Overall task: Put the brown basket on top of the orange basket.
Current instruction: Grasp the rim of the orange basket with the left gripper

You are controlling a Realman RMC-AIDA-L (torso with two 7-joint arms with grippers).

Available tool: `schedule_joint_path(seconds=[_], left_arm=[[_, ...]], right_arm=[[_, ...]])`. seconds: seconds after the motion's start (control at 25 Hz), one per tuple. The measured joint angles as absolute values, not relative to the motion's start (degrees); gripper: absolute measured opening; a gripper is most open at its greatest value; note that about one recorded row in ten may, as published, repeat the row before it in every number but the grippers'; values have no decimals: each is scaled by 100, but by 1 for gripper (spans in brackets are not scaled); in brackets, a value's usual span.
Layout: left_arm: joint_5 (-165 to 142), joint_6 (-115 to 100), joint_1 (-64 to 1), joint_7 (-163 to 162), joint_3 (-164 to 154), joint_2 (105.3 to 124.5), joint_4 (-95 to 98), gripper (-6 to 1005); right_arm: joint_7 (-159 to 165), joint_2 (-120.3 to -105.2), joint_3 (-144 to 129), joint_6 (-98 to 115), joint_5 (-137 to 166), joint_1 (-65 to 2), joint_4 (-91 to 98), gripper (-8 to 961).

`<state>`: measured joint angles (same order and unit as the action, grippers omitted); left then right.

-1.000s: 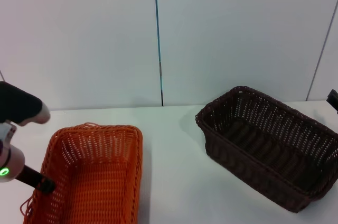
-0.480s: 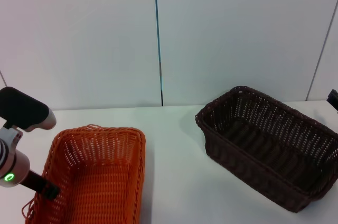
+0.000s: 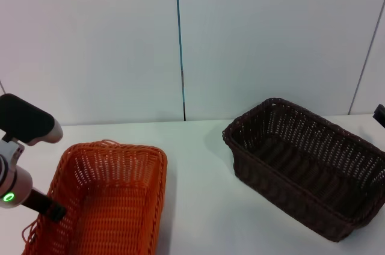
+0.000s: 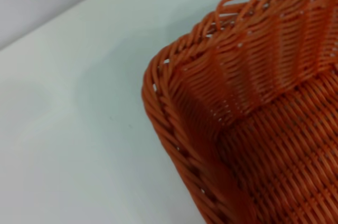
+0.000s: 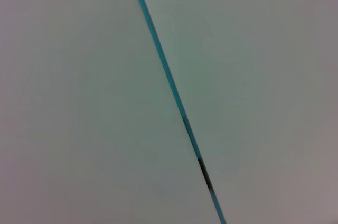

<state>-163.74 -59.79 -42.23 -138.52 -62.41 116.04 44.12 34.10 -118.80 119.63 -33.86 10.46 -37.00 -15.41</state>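
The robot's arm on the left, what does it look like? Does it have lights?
The left arm has rounded, pale silvery-white segments with a black cap on its upper joint. A small green ring light glows on its lower segment. A thin black part, which may belong to the tool, sticks out at the orange basket. Only a small dark bit of the right arm shows.

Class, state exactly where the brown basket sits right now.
In the head view the brown basket stands on the white table on the robot's right side, apart from the orange basket on the left, with the wall behind it.

Lab-type setup: bare white table, plain wall
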Motion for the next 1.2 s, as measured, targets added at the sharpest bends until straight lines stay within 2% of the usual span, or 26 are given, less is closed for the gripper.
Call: schedule_joint_path(seconds=[0.68, 1.2], left_arm=[[-16373, -5798, -4025, -13636, -6236, 11667, 4513, 223], [-16327, -6527, -4186, -13421, -5768, 11660, 4732, 219]], right_arm=[[3410, -11873, 11968, -3393, 1046, -3706, -1520, 928], [3410, -11873, 11936, -3393, 1046, -3703, -1527, 928]])
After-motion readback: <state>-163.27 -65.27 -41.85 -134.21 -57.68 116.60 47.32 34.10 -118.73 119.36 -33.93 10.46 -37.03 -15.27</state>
